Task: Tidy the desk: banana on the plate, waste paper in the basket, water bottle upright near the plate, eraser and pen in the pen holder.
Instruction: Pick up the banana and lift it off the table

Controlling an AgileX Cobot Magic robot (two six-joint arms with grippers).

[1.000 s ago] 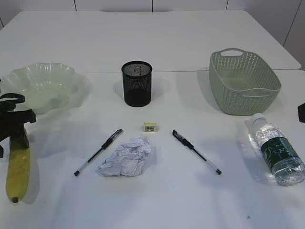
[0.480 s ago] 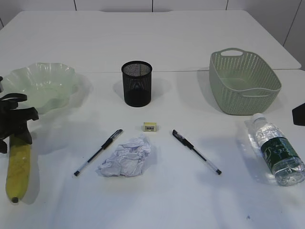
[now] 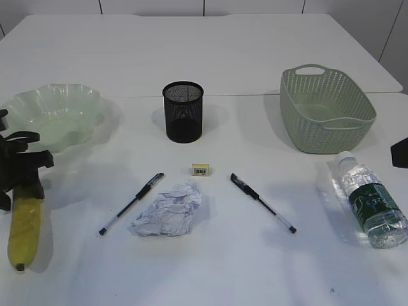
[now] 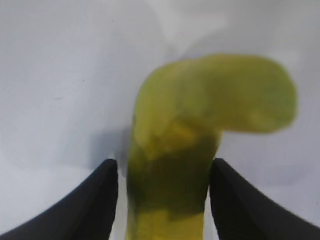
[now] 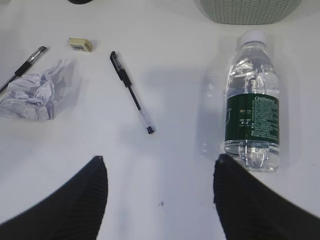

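The left pincer (image 4: 162, 195) stands around the one banana (image 3: 24, 223), with a black finger (image 4: 97, 200) at each side of the fruit. The jaws are about half open, and a thin gap shows between each finger and the peel, so I cannot tell if they already press it. In the exterior view the banana lies on the white table (image 3: 255, 268), and its dark tip points toward the near edge, on the near side of this pincer. The one plate (image 3: 54, 115), pale green with a wavy rim, is just behind the left pincer.

The right pincer (image 5: 160, 200) hangs over the table with its jaws wide apart and holds nothing. The one water bottle (image 5: 251, 107) lies on its side just ahead of its right finger, with the white cap pointing away. Ahead and a little to the left lies one pen (image 5: 131, 91); farther left are the one ball of waste paper (image 5: 31, 91), the second pen (image 5: 24, 67) and the one eraser (image 5: 80, 44). Beyond the bottle cap stands the one basket (image 3: 326, 109). The one pen holder (image 3: 183, 111) stands upright at the far middle, well apart from both pincers.
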